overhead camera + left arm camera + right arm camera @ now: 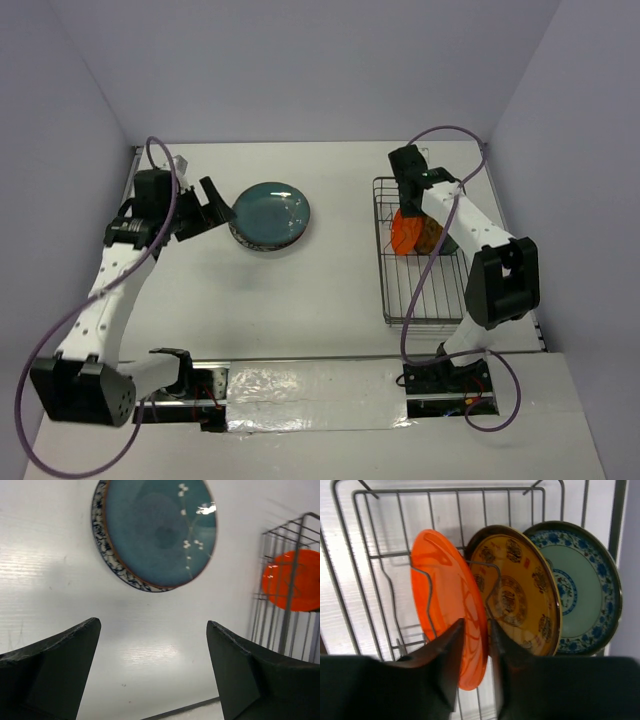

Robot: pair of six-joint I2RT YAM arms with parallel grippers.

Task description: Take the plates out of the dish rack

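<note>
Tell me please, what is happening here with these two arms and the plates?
The robot is emptying the dish rack. The right arm's fingers are closing on the rim of the orange plate. It stands upright in the rack beside a yellow-brown patterned plate and a teal plate with a blue border. The left arm's fingers are open and empty above the table, near a dark teal plate lying on a blue-and-white rimmed plate.

Plain orange plate (447,597), yellow medallion plate (520,580), teal blue-rimmed plate (582,597); grey rack (445,489)
</note>
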